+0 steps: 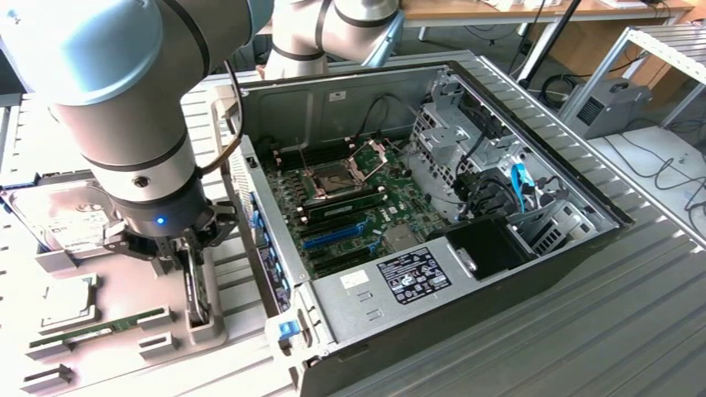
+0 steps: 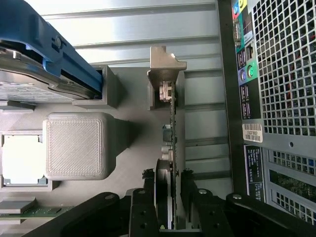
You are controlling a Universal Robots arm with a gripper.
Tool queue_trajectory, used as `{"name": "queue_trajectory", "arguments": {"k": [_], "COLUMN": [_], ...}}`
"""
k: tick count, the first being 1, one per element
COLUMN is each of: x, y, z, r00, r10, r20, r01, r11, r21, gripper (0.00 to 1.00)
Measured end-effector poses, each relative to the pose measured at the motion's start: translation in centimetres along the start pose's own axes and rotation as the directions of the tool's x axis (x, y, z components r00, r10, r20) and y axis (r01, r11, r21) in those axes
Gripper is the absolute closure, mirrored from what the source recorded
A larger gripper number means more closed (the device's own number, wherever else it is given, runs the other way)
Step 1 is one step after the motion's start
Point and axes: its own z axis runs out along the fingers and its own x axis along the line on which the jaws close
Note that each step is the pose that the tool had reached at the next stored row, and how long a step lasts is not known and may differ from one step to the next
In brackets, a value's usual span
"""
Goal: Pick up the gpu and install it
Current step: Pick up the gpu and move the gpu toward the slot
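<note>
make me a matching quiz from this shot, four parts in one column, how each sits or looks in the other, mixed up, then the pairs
Things:
1. gpu
2. hard drive
3. RAM stick
4. computer case

States:
a. side open, motherboard showing
b. green, lying flat
c. thin, standing on edge
d. silver, standing on edge, label on the side

Pairs: 1-c, 2-d, 3-b, 4-a

The gpu (image 1: 197,289) stands on edge in a holder (image 1: 212,329), beside the computer case (image 1: 364,91) on the exterior view's left. The hard drive (image 1: 66,219) stands farther left.
</note>
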Motion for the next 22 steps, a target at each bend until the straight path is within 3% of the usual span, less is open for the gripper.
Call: {"name": "queue_trajectory", "arguments": {"k": [2,22], "x": [0.00,0.01], "y": [0.00,0.16], "z": [0.00,-0.37], "r00": [1.0000,1.0000], "r10": [0.000,0.000], "r20": [-0.0001,0.0002], "r01": [0.000,0.000], "r11": [1.0000,1.0000], "r21": [-0.0010,-0.0059], "gripper": [0.74,0.74]}}
